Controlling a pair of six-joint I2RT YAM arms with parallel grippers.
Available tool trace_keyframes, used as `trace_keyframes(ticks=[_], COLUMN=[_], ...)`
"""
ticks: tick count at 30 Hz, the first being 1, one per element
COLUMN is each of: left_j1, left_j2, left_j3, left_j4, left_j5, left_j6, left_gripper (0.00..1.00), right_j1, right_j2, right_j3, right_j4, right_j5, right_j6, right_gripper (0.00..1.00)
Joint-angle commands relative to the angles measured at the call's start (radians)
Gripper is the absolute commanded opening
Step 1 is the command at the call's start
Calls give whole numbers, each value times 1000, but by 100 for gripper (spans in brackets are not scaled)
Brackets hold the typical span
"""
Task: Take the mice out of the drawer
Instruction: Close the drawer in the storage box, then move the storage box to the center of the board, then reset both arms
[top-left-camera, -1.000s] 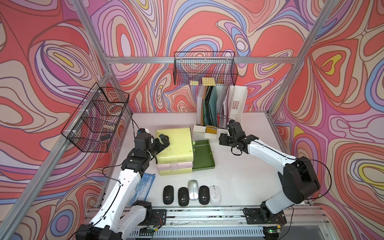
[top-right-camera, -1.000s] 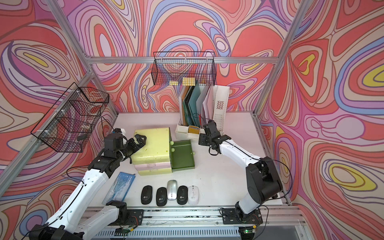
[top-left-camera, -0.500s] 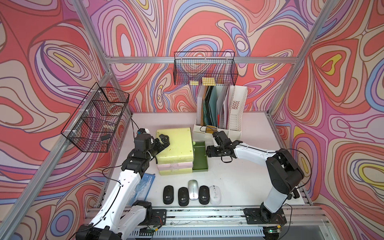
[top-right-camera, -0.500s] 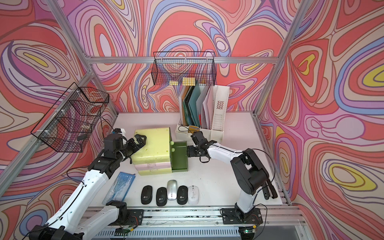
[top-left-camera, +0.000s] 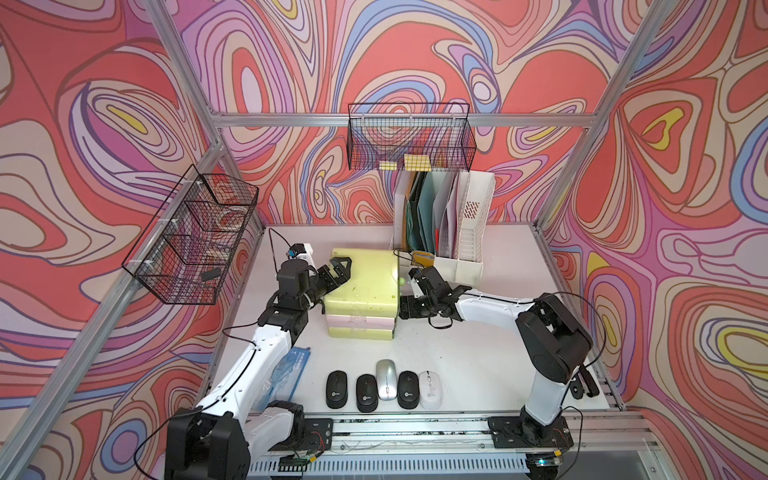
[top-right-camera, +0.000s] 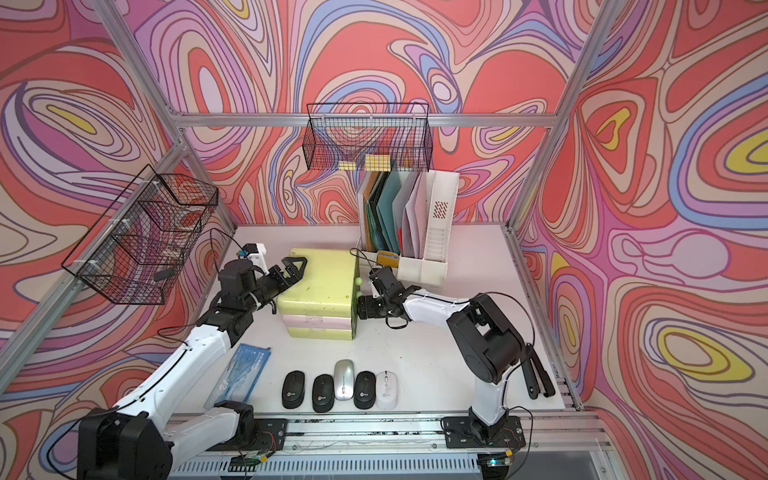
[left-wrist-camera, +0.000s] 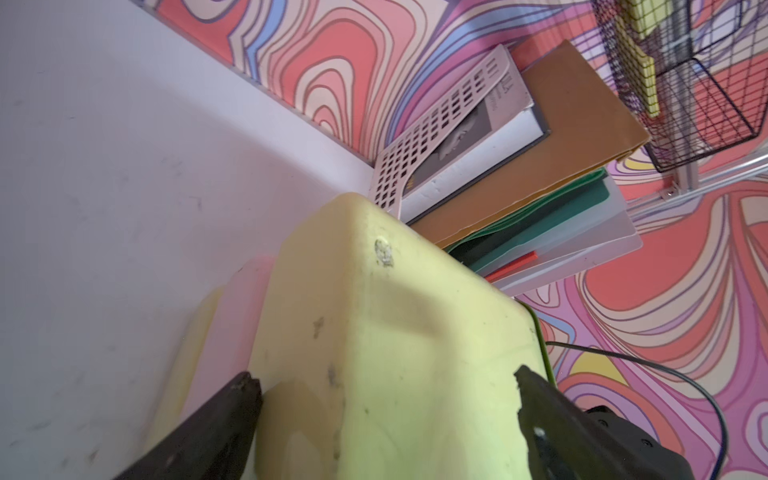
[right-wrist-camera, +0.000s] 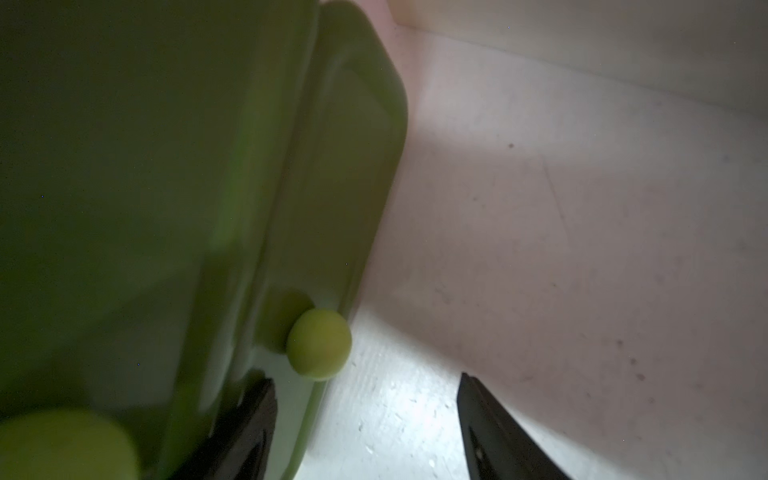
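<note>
White table (top-left-camera: 478, 353) holds five oval mice (top-left-camera: 386, 380); half-spread right tool (top-left-camera: 405, 307) should push adjacent green drawer front (right-wrist-camera: 166, 187) squarely; wide-spread left tool (top-left-camera: 340, 271) straddles yellow cabinet (top-left-camera: 365, 286).

Nothing I can read
Logos on the black mice (top-left-camera: 336, 389), print on the blue packet (top-left-camera: 289, 371): too small for me.

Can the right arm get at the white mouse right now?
Probably yes: the white mouse lies uncovered at the row's end on that arm's side, and the right gripper, by the drawer unit, is open and holds nothing.
</note>
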Motion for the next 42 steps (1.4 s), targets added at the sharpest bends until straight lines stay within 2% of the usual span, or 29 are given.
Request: trace_keyframes(ticks=[1, 6, 11, 13, 16, 18, 21, 23, 25, 27, 31, 34, 40, 42], left_j1=[-117, -217, -227, -227, -225, -221, -218, -197, -152, -70, 109, 145, 206, 212], left_j2=[246, 324, 287, 240, 131, 48, -40, -47, -37, -33, -72, -105, -3, 35], left_j3=[-111, -24, -14, 0, 45, 91, 183, 249, 298, 317, 271, 199, 142, 128], left_j4=[-233, -250, -298, -370, -563, -671, -833, -950, -1040, -1099, -1074, -992, -817, -710], left_j5=[127, 94, 76, 28, -108, -173, -277, -333, -363, -392, -438, -558, -619, -597], left_j6=[65, 60, 58, 83, 125, 149, 193, 226, 255, 260, 233, 227, 312, 325], left_gripper=[100, 100, 100, 100, 100, 100, 100, 100, 100, 100, 100, 100, 100, 100], right_j1=[26, 26, 25, 25, 24, 8, -56, -104, -164, -226, -297, -330, -361, -362], right_j2=[-82, -135, -184, -221, -281, -297, -324, -357, -388, -423, -480, -509, -533, -523], right_j3=[-17, -36, -41, -30, -38, -46, -83, -114, -138, -152, -155, -152, -180, -187], right_j4=[29, -36, -123, -212, -311, -350, -354, -340, -329, -325, -332, -345, -331, -322], right_j5=[5, 67, 156, 293, 487, 550, 533, 515, 481, 459, 441, 427, 378, 369], right_j6=[-7, -28, -42, -4, 53, 65, 69, 59, 38, 4, -58, -96, -90, -89], right_gripper=[73, 73, 73, 73, 73, 74, 75, 77, 79, 81, 89, 98, 98, 98])
